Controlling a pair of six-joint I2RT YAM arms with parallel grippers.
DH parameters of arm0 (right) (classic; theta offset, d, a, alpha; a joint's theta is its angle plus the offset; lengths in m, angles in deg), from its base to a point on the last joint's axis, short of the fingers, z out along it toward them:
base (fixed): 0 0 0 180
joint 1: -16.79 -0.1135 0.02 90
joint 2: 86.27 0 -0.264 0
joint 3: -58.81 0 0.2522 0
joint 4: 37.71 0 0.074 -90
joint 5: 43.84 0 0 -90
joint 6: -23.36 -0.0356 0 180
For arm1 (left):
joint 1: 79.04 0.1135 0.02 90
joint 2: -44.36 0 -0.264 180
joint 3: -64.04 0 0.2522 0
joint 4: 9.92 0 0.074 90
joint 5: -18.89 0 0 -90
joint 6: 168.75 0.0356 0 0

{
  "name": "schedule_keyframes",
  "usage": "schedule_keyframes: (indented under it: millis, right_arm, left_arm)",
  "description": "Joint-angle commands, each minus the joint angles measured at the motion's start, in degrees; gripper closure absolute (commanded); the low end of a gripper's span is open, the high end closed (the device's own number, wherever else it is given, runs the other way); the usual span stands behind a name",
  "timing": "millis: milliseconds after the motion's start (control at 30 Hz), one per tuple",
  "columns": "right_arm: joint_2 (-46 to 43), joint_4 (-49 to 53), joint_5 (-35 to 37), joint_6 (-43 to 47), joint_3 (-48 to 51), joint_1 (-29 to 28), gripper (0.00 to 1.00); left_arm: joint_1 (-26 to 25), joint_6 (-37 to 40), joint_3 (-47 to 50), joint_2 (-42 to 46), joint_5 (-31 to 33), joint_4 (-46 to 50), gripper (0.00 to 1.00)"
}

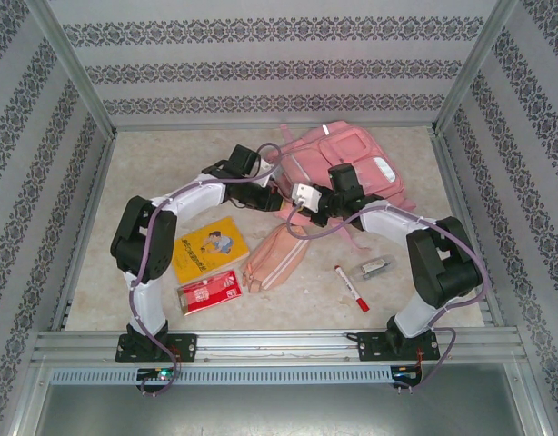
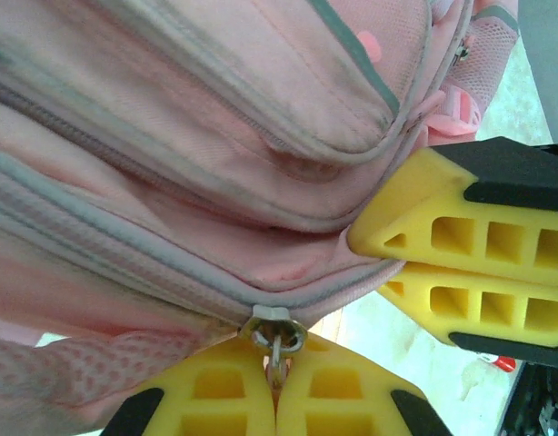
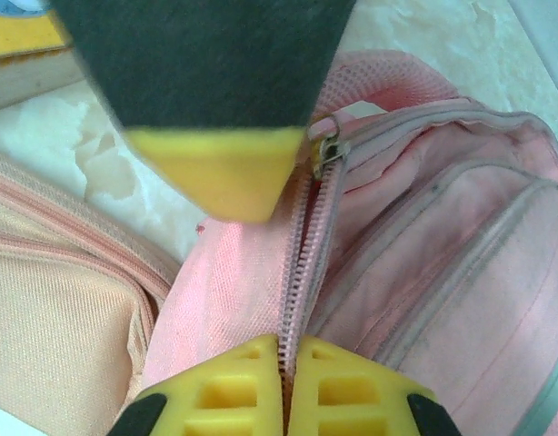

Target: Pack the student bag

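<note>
The left end effector (image 2: pixel 277 368) is pinched shut on the metal zipper pull (image 2: pixel 277 334) of the student bag (image 1: pixel 356 159). The right end effector (image 3: pixel 289 356) is clamped tight on the bag's zipper edge, a little along the seam from that pull. The bag lies flat on the tabletop (image 1: pixel 161 168), beyond both arm bases. A peach-pink pencil pouch (image 1: pixel 274 256) sits just beside the bag's near side. A yellow book (image 1: pixel 209 247) and a red packet (image 1: pixel 209 292) lie to the bag's near left. A red marker (image 1: pixel 352 289) lies on its near side, well apart.
</note>
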Motion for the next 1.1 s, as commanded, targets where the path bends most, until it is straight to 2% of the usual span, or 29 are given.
schedule_keyframes:
  millis: [0,233,367,433,500,600,633,833,967,1067]
  right_arm:
    - [-0.45,7.33,7.03,5.26,1.44,1.15,1.00]
    - [-4.17,9.18,4.41,8.10,2.65,5.30,1.00]
    - [-5.55,9.97,5.36,10.47,3.03,4.83,1.00]
    - [-5.99,9.63,4.29,8.43,2.14,3.72,0.86]
    - [-6.49,8.82,-0.11,4.91,1.24,3.48,0.72]
    - [-7.24,4.58,-5.46,-1.17,1.16,3.28,0.44]
    - [-7.12,3.76,-5.80,-2.16,0.97,2.88,0.39]
    - [-2.96,4.12,-7.44,-5.06,-1.85,1.18,0.36]
    - [-0.38,4.70,-10.49,-8.03,-2.84,0.97,0.36]
    - [0.35,8.74,-11.38,-7.10,-4.58,0.28,0.38]
  left_arm:
    - [4.34,4.10,-0.23,4.49,-2.30,1.73,1.00]
    - [8.46,8.00,0.12,3.53,0.30,4.52,1.00]
    - [7.80,9.84,-1.99,2.24,3.20,6.86,1.00]
    - [6.31,8.46,-3.16,1.06,-1.18,6.53,1.00]
    - [4.84,5.64,-2.75,0.81,-3.77,3.93,1.00]
    - [2.39,3.91,-1.70,1.24,-3.03,1.08,1.00]
    - [1.59,3.91,-1.98,1.33,-2.72,1.36,1.00]
    - [-0.47,-1.28,-0.93,2.20,-6.10,-3.84,1.00]
    - [-0.56,-2.59,-0.94,3.30,-5.74,-5.33,1.00]
    - [-0.51,-1.66,-2.40,3.14,-5.06,-3.46,1.00]
